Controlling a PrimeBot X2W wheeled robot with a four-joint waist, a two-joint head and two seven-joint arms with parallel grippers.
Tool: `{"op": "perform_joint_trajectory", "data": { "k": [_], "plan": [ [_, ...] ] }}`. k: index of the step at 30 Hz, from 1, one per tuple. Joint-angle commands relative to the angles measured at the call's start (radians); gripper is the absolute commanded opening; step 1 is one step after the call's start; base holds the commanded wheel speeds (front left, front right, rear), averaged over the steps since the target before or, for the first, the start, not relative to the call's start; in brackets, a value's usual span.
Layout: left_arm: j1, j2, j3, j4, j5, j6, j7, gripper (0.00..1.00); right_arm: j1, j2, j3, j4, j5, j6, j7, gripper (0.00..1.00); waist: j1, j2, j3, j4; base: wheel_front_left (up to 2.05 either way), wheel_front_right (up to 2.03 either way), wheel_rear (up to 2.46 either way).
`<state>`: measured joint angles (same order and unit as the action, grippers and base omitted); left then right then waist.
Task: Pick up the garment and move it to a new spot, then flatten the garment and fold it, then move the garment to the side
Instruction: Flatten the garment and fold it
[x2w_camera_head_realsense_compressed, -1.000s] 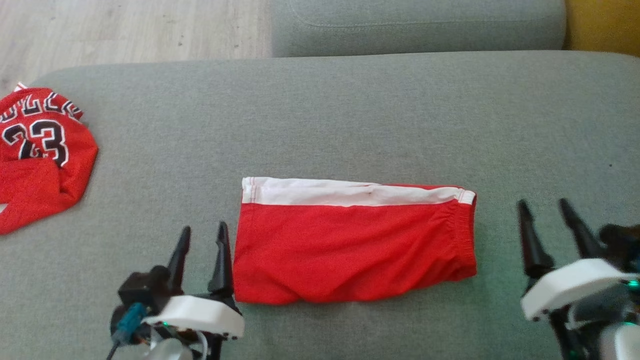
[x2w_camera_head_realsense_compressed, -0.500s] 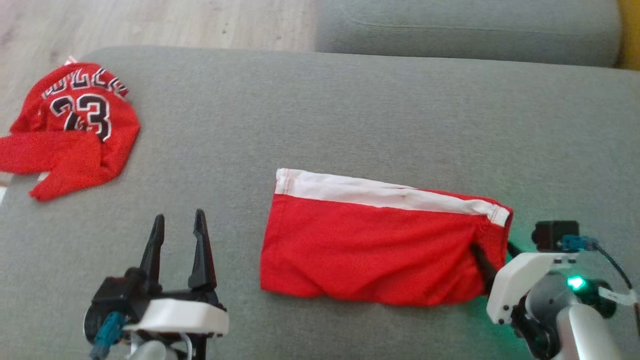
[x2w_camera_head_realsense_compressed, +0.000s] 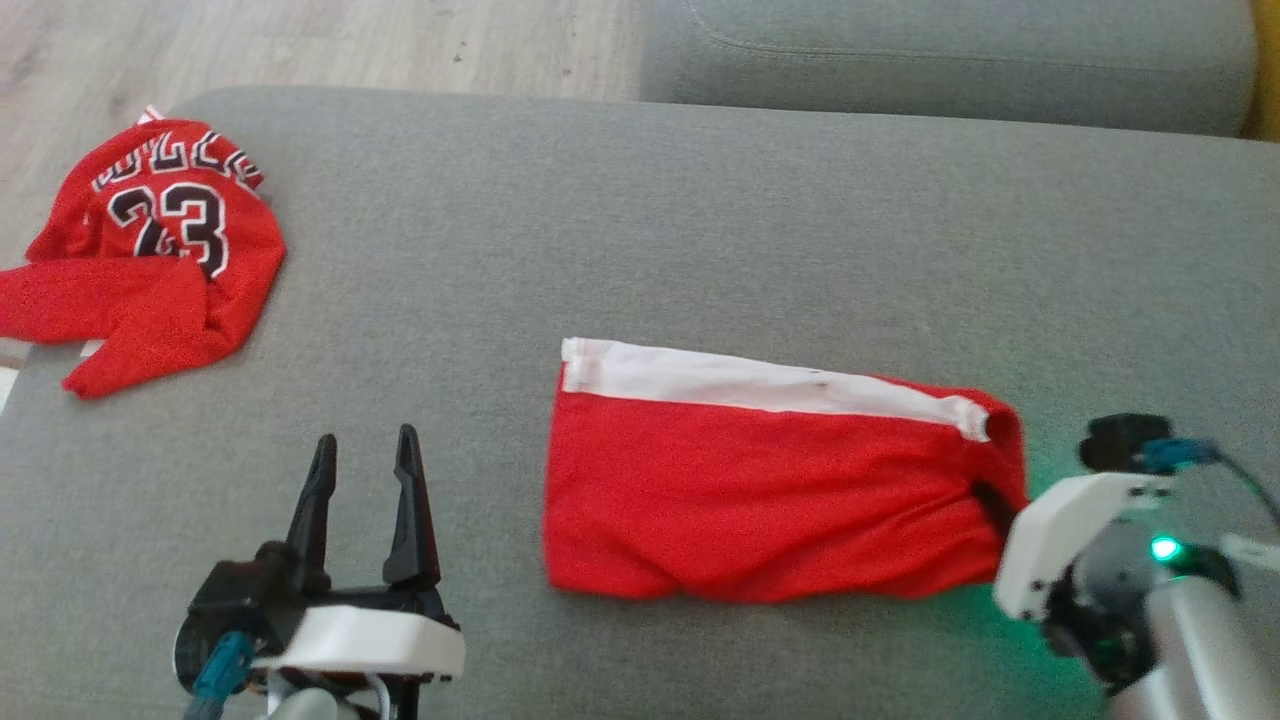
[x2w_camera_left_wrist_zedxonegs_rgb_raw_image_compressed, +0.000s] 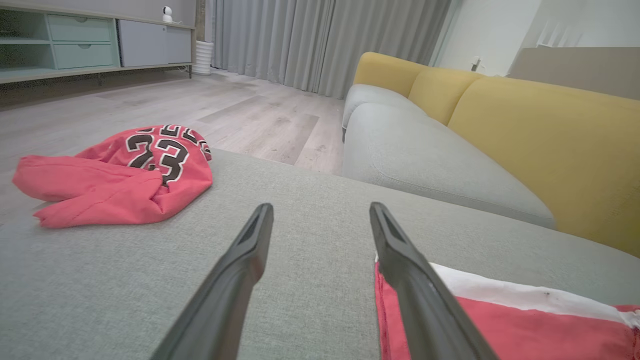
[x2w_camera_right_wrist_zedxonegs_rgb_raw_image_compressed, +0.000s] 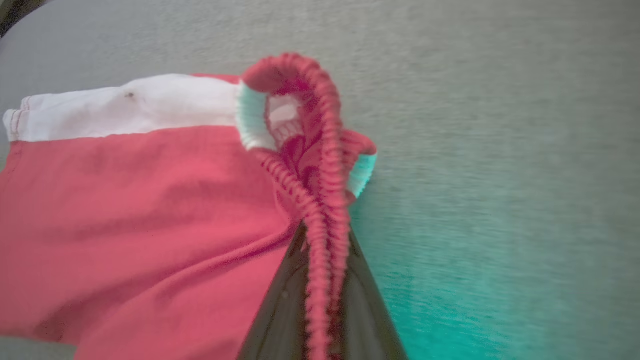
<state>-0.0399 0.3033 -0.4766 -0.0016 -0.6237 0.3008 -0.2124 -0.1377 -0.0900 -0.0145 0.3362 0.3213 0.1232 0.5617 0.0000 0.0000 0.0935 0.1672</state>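
Right wrist view has the right gripper (x2w_camera_right_wrist_zedxonegs_rgb_raw_image_compressed: 324, 235) clenched on the waistband (x2w_camera_right_wrist_zedxonegs_rgb_raw_image_compressed: 327, 150) of the folded shorts (x2w_camera_right_wrist_zedxonegs_rgb_raw_image_compressed: 140, 200), which lie beside its fingertips on the cushion (x2w_camera_right_wrist_zedxonegs_rgb_raw_image_compressed: 500, 100); best drag them sideways low and slow, with the left gripper (x2w_camera_head_realsense_compressed: 365, 437) spread and idle.

Matt red cloth shorts (x2w_camera_head_realsense_compressed: 770, 510), ribbed waistband (x2w_camera_right_wrist_zedxonegs_rgb_raw_image_compressed: 327, 150), on a sofa (x2w_camera_head_realsense_compressed: 600, 220) of coarse grey weave.
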Motion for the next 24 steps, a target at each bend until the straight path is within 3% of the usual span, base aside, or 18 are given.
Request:
{"op": "perform_joint_trajectory", "data": {
  "k": [1,7,10,14,24],
  "plan": [
    [-0.036,0.016,0.033,-0.033,0.009,0.007,-0.002,1.00,-0.046,-0.057,0.005,-0.047,0.018,0.008,0.015,0.00,0.0000,0.0000,0.000,-0.014,0.00,0.00,0.00],
    [-0.043,0.007,0.016,-0.031,0.012,0.006,0.004,1.00,-0.032,-0.185,-0.066,-0.105,0.043,0.008,0.071,0.00,0.0000,0.0000,0.001,-0.042,0.00,0.00,0.00],
    [-0.044,0.004,0.008,-0.025,0.012,0.005,0.006,1.00,-0.017,-0.198,-0.083,-0.143,0.062,0.008,0.099,0.00,0.0000,0.0000,-0.002,-0.052,0.00,0.00,0.00],
    [-0.044,0.003,0.002,-0.019,0.013,0.002,0.007,1.00,-0.005,-0.184,-0.069,-0.191,0.095,0.008,0.120,0.00,0.0000,0.0000,-0.007,-0.061,0.00,0.00,0.00],
    [-0.055,-0.002,-0.021,-0.012,0.013,-0.005,0.018,1.00,-0.019,-0.039,0.099,-0.337,0.225,0.008,0.142,0.00,0.0000,0.0000,-0.021,-0.045,0.00,0.00,0.00]
  ]
}}
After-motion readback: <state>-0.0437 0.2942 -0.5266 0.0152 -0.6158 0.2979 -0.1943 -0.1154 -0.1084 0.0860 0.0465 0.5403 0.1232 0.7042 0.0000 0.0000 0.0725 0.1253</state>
